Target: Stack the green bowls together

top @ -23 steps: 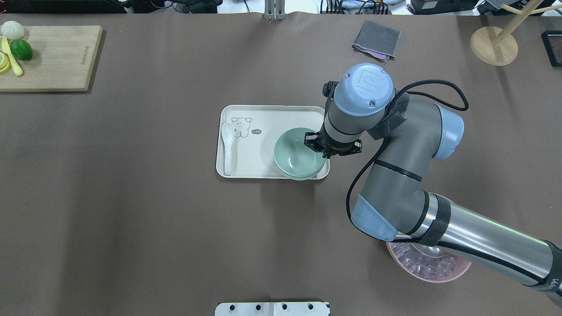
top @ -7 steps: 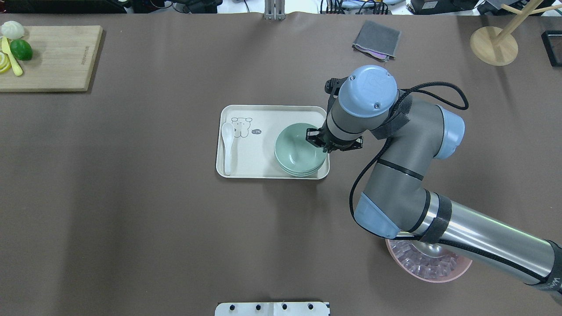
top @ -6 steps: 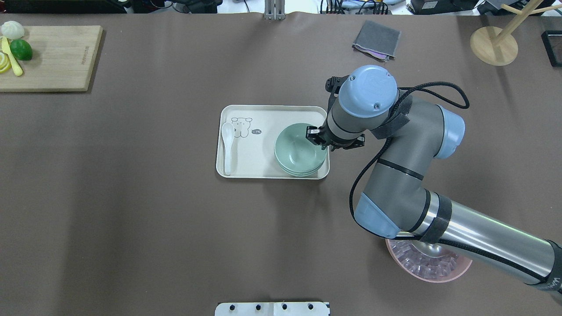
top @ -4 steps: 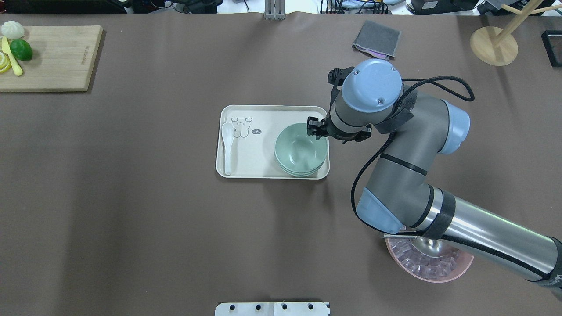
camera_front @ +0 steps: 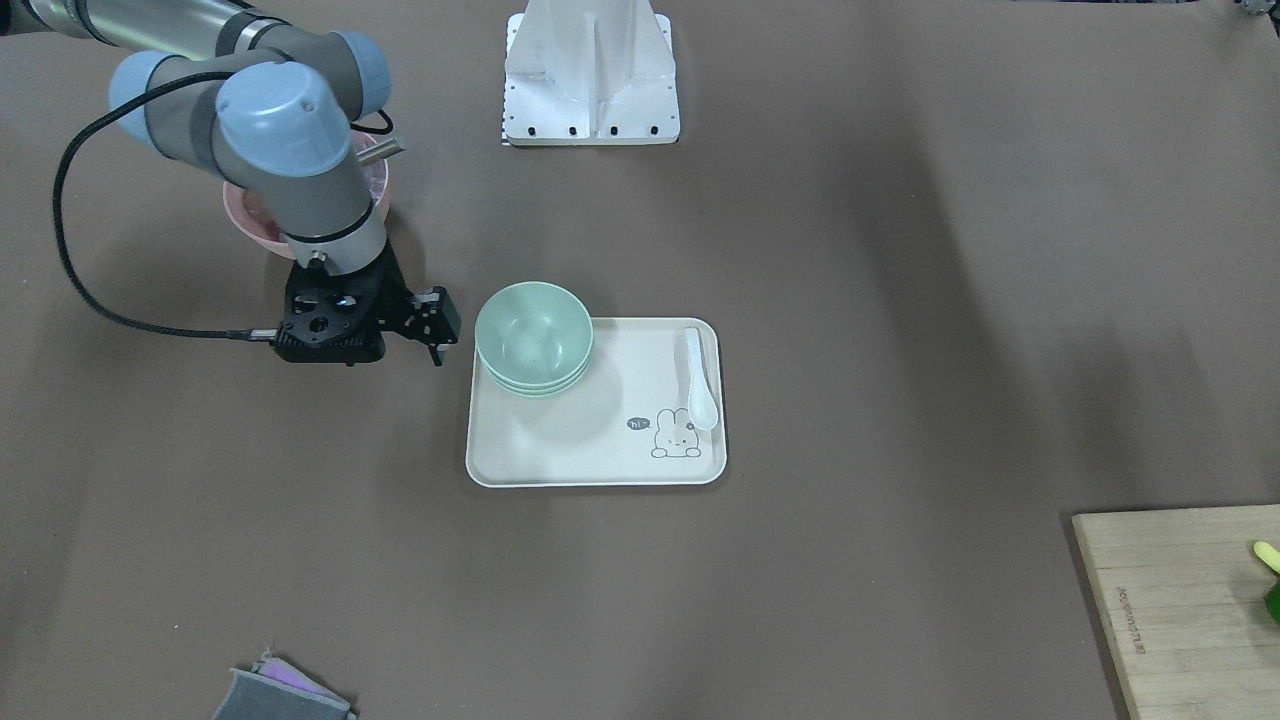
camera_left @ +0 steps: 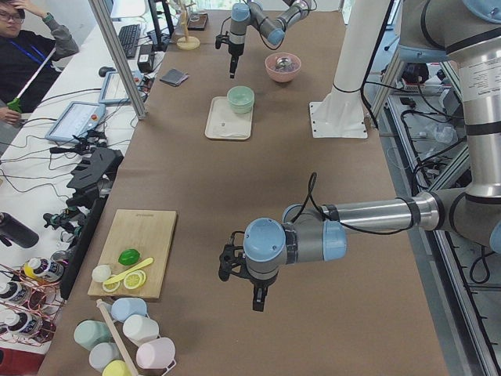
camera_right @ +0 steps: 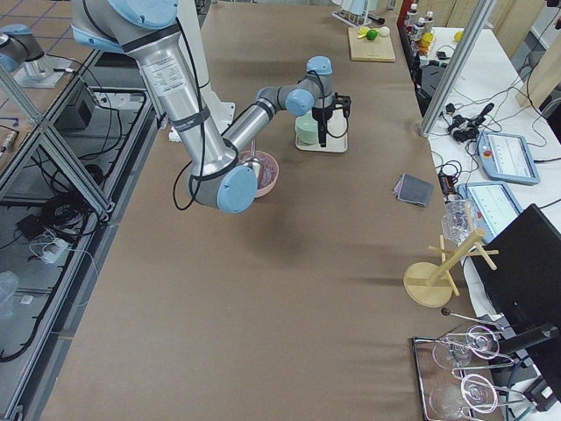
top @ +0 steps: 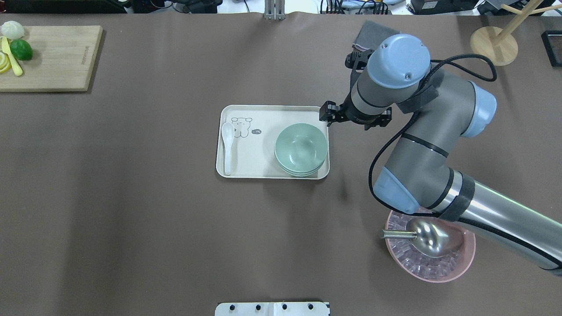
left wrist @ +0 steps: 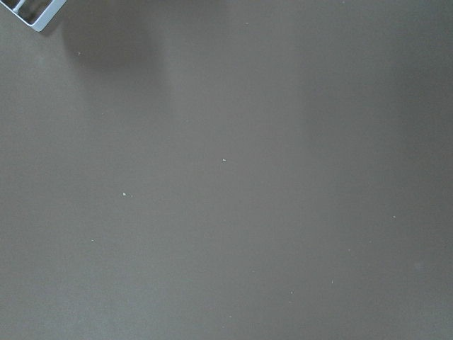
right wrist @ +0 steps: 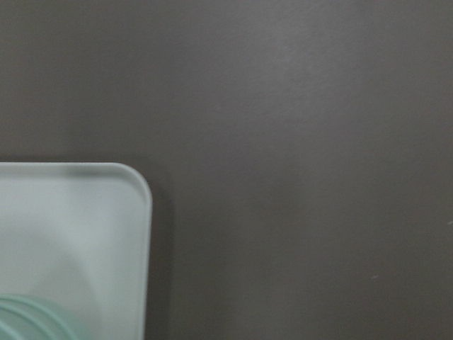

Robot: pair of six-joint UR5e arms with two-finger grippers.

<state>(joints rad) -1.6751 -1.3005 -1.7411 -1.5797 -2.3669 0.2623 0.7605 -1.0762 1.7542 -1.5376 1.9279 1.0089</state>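
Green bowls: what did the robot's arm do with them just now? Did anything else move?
The right pincer let go of the top green bowl, which settled into the stack. The pincer then pulled away to the tray's far corner, holding nothing. The right arm swung back too, uncovering the scoop in the pink bowl. Tray and white spoon stayed put.

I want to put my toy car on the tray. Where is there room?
The bare middle of the tray, between the white spoon and the stacked green bowls, is free. The bowls' end is crowded, with the right gripper hanging just beside that corner.
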